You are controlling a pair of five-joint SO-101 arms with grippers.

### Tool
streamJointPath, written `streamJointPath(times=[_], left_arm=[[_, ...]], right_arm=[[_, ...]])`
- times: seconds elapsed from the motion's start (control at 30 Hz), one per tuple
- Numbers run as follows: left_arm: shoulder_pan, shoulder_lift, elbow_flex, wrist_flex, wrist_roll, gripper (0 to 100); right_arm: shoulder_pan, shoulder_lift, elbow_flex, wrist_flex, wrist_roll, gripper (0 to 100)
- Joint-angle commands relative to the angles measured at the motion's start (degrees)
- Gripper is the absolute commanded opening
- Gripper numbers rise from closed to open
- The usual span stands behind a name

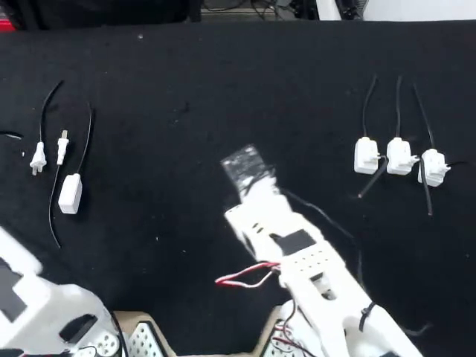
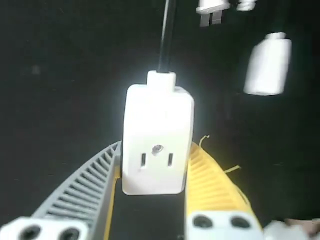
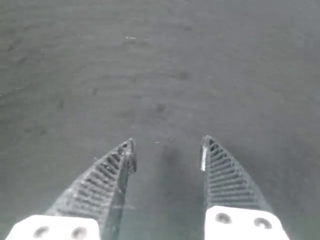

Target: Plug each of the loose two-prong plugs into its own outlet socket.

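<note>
My left gripper is shut on a white outlet socket. The socket's slots face the camera and its black cord runs away from it. Beyond it lie a second white socket and a loose two-prong plug. In the high view two loose plugs and one socket lie at the far left, just beyond the left arm. My right gripper stands open over bare black cloth at the table's centre, with nothing between its fingers.
Three white plug-and-socket pieces with black cords sit in a row at the right back. Thin black cords trail across the cloth at the left. The right arm stretches in from the front edge, with red and white wires beside it.
</note>
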Motion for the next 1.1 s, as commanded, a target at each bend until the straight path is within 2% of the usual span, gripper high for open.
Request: streamJointPath(times=[0.0,0.1,0.17,0.3,0.47,0.53,0.6,0.7,0.77,1.07], left_arm=[[12.35,-14.07,14.90,0.53,7.38,3],[25.36,-21.10,27.91,0.18,13.10,3],[35.56,-23.30,37.32,-3.52,17.14,3],[51.91,-23.91,54.37,-18.20,27.78,3],[62.99,-23.91,69.49,-36.48,33.76,3],[65.19,-23.91,72.75,-41.49,37.45,7],[67.03,-23.91,74.86,-44.92,41.85,15],[68.35,-24.00,75.91,-46.42,45.45,27],[67.91,-24.44,75.91,-46.42,45.54,26],[56.84,-23.91,74.33,-47.03,44.31,23]], right_arm=[[3.78,-0.66,-3.30,-1.05,-0.35,19.4],[3.96,-0.66,-3.30,-1.23,-0.35,19.4],[4.57,-0.66,-3.30,-1.23,-0.35,19.4],[6.68,-0.66,-3.30,-1.41,-0.35,19.4],[7.91,-0.66,-3.38,-1.41,-0.35,19.4],[7.65,-0.66,-3.38,-1.41,-0.35,19.4],[7.65,-0.66,-3.38,-1.41,-0.35,19.4],[7.65,-0.66,-3.38,-1.41,-0.35,19.4],[7.65,-0.66,-3.38,-1.41,-0.35,19.4],[7.56,-0.66,-3.38,-1.41,-0.35,19.4]])
